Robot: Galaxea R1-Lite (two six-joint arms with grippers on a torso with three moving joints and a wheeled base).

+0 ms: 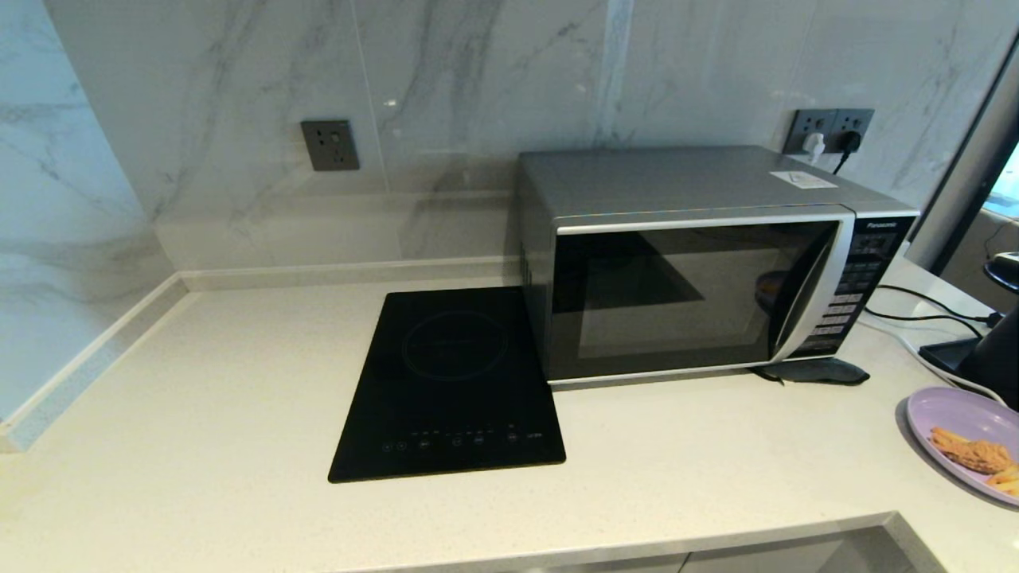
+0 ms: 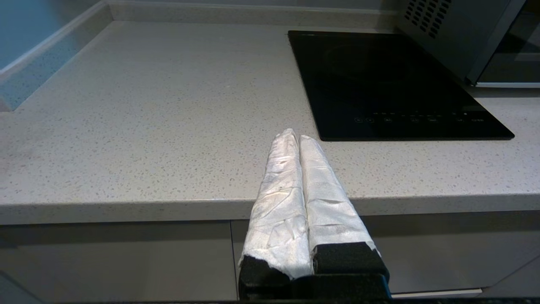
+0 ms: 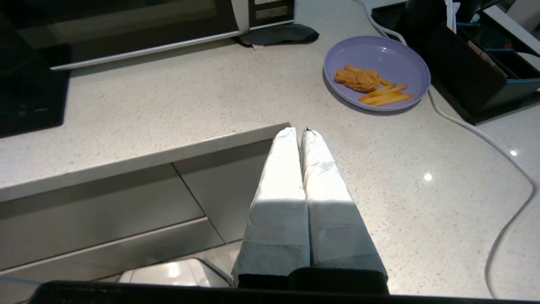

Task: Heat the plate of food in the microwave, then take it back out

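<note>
The silver microwave stands at the back right of the counter with its dark glass door closed; its lower front edge shows in the right wrist view. The lavender plate of food lies on the counter at the far right, holding a fried piece and golden fries. My right gripper hovers shut near the counter's front corner, well short of the plate. My left gripper hangs shut over the counter's front edge, left of the cooktop. Neither arm shows in the head view.
A flat black induction cooktop lies left of the microwave. A dark cloth lies under the microwave's right front corner. Cables and a black holder sit by the plate. The counter's front edge has cabinet fronts below.
</note>
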